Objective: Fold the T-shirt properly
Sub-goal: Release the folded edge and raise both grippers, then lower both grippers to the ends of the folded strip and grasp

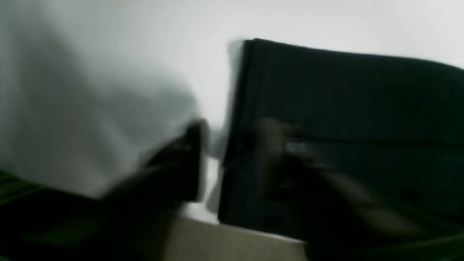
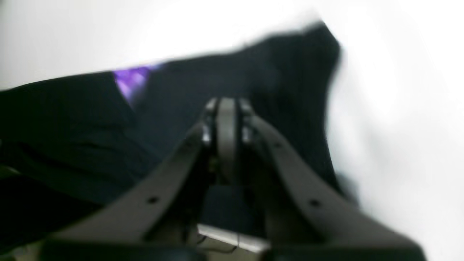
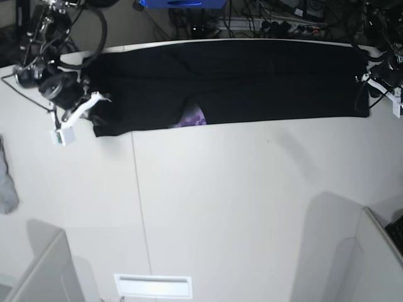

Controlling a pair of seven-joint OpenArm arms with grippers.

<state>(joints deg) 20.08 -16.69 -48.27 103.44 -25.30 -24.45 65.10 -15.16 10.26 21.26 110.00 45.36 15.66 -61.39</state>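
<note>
The black T-shirt (image 3: 252, 78) lies stretched in a long band across the far side of the white table (image 3: 220, 201). A bit of purple print (image 3: 194, 117) peeks out at its near edge. My right gripper (image 2: 226, 108) is shut, fingertips pressed together over the black cloth near the shirt's left end (image 3: 96, 116); no cloth shows between them. My left gripper (image 1: 239, 141) is at the shirt's right end (image 3: 373, 82). It is heavily blurred. One of its fingers (image 1: 192, 159) is off the cloth and the other is over it, the shirt's edge (image 1: 232, 108) between them.
A small grey cloth (image 3: 6, 182) lies at the table's left edge. Cables and a blue box (image 3: 182, 3) crowd the space behind the table. Grey partitions stand at the near left (image 3: 38, 270) and near right (image 3: 378, 251).
</note>
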